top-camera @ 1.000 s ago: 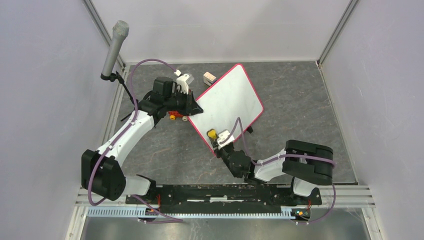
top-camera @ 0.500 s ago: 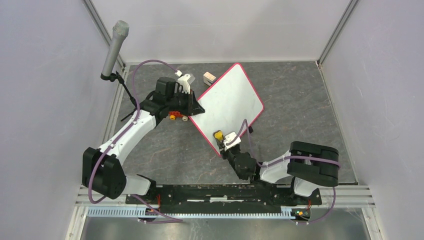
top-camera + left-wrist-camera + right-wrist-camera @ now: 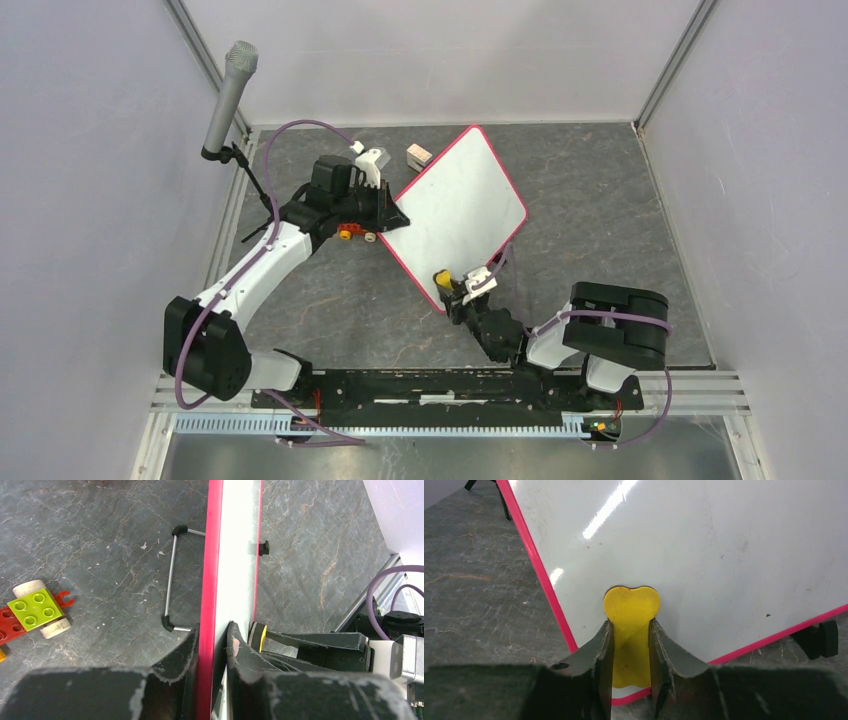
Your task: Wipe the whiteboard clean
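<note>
two grips: left gripper [image 3: 212,630] pinches the whiteboard [image 3: 235,555] edge; right gripper [image 3: 630,630] clamps a yellow eraser [image 3: 631,605], seemingly touching it.

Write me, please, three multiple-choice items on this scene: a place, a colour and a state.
1. The thin rim of the flat white rectangular whiteboard is: A) blue; B) red-pink; C) black.
2. The red-and-green wheeled brick toy lies: A) left of the whiteboard; B) on it; C) right of it.
3. The left gripper is: A) open; B) holding the toy; C) shut on the whiteboard's edge.
Answers: B, pink edging runs round the board; A, the toy sits off its left corner; C, both fingers pinch the rim.
</note>
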You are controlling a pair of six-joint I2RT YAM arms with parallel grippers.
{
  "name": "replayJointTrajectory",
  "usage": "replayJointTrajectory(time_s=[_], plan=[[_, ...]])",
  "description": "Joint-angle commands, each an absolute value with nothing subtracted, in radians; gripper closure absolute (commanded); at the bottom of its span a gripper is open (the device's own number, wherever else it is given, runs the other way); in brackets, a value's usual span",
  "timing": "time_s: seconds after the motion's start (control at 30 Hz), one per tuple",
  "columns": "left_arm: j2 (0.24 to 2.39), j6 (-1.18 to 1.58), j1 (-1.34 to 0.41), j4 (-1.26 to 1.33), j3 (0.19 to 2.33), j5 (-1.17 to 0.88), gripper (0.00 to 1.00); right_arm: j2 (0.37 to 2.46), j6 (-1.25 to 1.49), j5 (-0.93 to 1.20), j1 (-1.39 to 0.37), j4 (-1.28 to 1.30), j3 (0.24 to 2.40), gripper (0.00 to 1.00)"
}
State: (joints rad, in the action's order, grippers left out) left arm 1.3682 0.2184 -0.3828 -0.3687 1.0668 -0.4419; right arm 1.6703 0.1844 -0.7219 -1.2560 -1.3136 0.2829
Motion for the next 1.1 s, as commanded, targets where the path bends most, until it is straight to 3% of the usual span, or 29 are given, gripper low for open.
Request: replayJointTrajectory(time_s=[0.0, 0.2, 0.4, 0.63, 0.8, 0.97, 1.07], plan=[[1.465, 0.002, -0.373, -0.681, 0.978, 0.092, 0.98, 1.675, 0.269, -0.680, -1.248, -1.329, 0.242, 0.70], [1.462, 0.002, -0.369, -0.683, 0.977, 0.100, 0.98, 1.549, 0.226, -0.672, -1.184, -1.332, 0.292, 0.70], [1.465, 0.002, -0.368, -0.682, 0.979, 0.093, 0.98, 1.623, 0.241, -0.582, -1.117, -1.379, 0.369, 0.71], [1.462, 0.002, -0.362, -0.683, 0.979, 0.087, 0.98, 1.771, 0.441, -0.450, -1.120, -1.495, 0.213, 0.70], [1.452, 0.002, -0.356, -0.683, 0.979, 0.089, 0.98, 1.767, 0.443, -0.469, -1.120, -1.509, 0.161, 0.69], [1.456, 0.002, -0.354, -0.683, 0.980, 0.080, 0.98, 1.719, 0.369, -0.502, -1.115, -1.432, 0.230, 0.68], [1.452, 0.002, -0.354, -0.683, 0.982, 0.067, 0.98, 1.632, 0.365, -0.498, -1.096, -1.220, 0.299, 0.62]])
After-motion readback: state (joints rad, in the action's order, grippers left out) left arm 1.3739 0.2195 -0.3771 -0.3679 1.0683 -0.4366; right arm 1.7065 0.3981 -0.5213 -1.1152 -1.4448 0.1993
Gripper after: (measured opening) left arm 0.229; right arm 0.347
